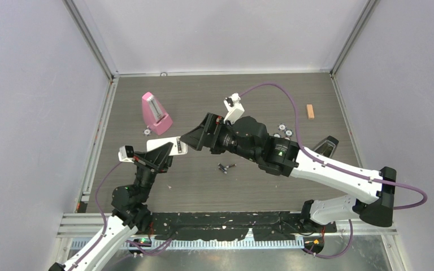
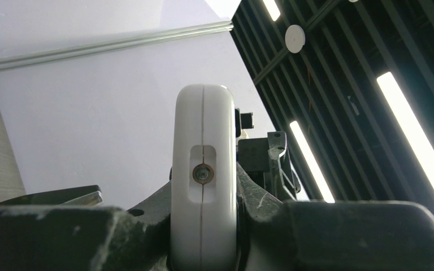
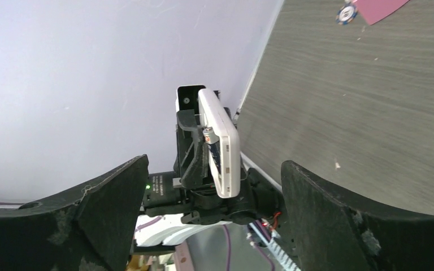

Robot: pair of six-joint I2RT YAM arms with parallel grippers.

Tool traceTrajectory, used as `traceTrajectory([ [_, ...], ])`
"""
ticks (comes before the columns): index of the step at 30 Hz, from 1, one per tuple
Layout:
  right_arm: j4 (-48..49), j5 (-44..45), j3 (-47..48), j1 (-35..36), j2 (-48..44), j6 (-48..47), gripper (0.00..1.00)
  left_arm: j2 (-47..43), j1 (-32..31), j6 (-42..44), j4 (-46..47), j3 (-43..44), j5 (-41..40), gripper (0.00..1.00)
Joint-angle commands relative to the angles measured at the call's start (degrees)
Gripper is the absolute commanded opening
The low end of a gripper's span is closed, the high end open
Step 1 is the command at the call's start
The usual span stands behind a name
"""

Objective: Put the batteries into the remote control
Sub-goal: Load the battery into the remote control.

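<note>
My left gripper (image 1: 161, 155) is shut on the long white remote control (image 1: 167, 148) and holds it above the table. In the left wrist view the remote's end (image 2: 203, 169) stands clamped between the dark fingers (image 2: 73, 237). My right gripper (image 1: 188, 139) is open and empty, facing the remote's right end. In the right wrist view the remote (image 3: 221, 144) stands ahead between the spread fingers (image 3: 99, 209), and one battery (image 3: 210, 141) sits in its open bay. Three more batteries (image 1: 225, 167) lie on the table below the right arm.
A pink metronome (image 1: 155, 113) stands at the back left with a coin-like disc (image 1: 147, 132) beside it. More discs (image 1: 283, 131) lie behind the right arm. A small wooden block (image 1: 311, 111) lies at the back right. A dark-faced device (image 1: 325, 146) lies just behind the arm.
</note>
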Motion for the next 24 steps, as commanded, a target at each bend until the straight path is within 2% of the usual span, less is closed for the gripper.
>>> traceTrajectory([
  [1,8.21,-5.53,-1.49,-0.49,1.49,6.42,0.93,0.81,0.28,4.68,4.56,-1.45,2.33,0.00],
  [5,9.86,-7.75,-1.69,-1.14,3.38,9.69,0.93,2.86,0.24,4.96,10.77,-3.76,2.10,0.00],
  [20,13.97,-10.19,-5.50,-2.58,3.01,20.21,0.87,3.16,0.23,9.26,8.10,-1.56,5.68,0.00],
  [24,12.44,-9.16,-6.18,-2.77,2.36,21.97,0.81,2.20,0.24,9.44,7.92,-1.97,5.64,0.00],
])
